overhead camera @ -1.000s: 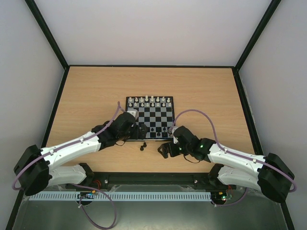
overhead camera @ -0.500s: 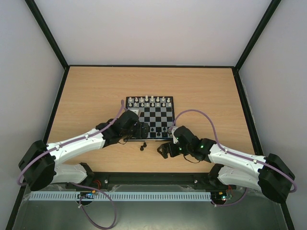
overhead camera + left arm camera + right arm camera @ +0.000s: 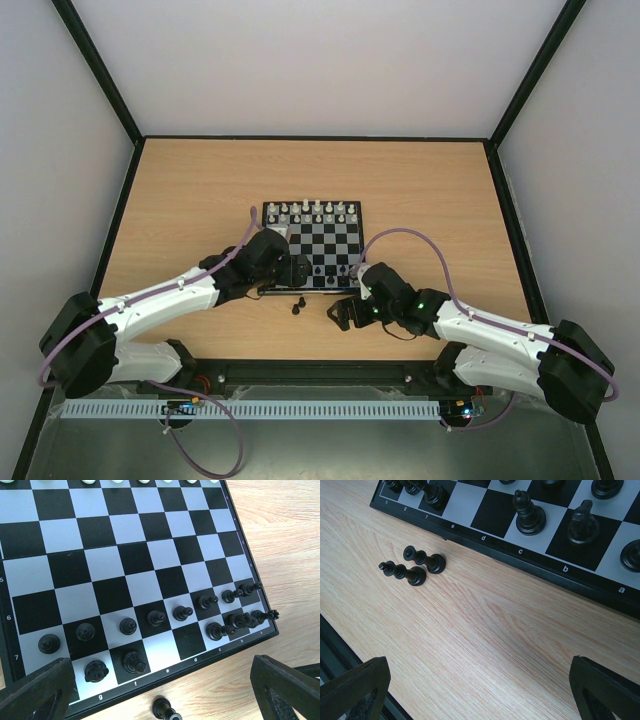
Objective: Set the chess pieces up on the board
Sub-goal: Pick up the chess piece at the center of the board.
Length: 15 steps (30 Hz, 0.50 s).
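The board point(image 3: 330, 240) lies mid-table, white chess pieces point(image 3: 315, 210) lined along its far side and black chess pieces point(image 3: 318, 270) on its near rows. In the left wrist view a row of black pawns point(image 3: 156, 617) and several back-row pieces stand on the board point(image 3: 125, 545). Two loose black pieces point(image 3: 298, 304) stand upright on the wood just off the near edge, also seen as black pieces point(image 3: 427, 561) in the right wrist view. My left gripper point(image 3: 293, 272) hovers open over the board's near-left edge. My right gripper point(image 3: 343, 312) is open over bare wood, right of the loose pieces.
The wooden table point(image 3: 200, 200) is walled by a dark frame with white panels. The board's dark border point(image 3: 542, 560) runs across the top of the right wrist view. One loose piece point(image 3: 165, 710) stands just below the board edge between my left fingers.
The left arm has shifted slightly to the right. The right arm has not moved, and both grippers stay open.
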Tool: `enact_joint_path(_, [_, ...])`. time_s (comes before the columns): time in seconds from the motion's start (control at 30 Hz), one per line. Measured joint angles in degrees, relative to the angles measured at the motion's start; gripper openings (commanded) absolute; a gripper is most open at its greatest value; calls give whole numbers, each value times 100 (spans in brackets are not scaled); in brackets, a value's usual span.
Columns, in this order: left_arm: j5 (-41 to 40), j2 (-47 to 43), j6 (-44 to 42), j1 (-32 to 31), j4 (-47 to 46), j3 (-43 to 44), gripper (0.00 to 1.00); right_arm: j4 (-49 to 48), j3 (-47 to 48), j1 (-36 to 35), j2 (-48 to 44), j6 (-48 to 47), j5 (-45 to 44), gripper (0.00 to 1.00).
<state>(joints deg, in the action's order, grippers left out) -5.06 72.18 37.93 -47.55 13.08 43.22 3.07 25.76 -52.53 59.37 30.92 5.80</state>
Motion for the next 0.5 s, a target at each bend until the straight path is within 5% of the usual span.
enact_joint_path(0.5, [-11, 68, 0, 15, -4, 0, 99, -9, 0, 0, 70, -7, 0, 99])
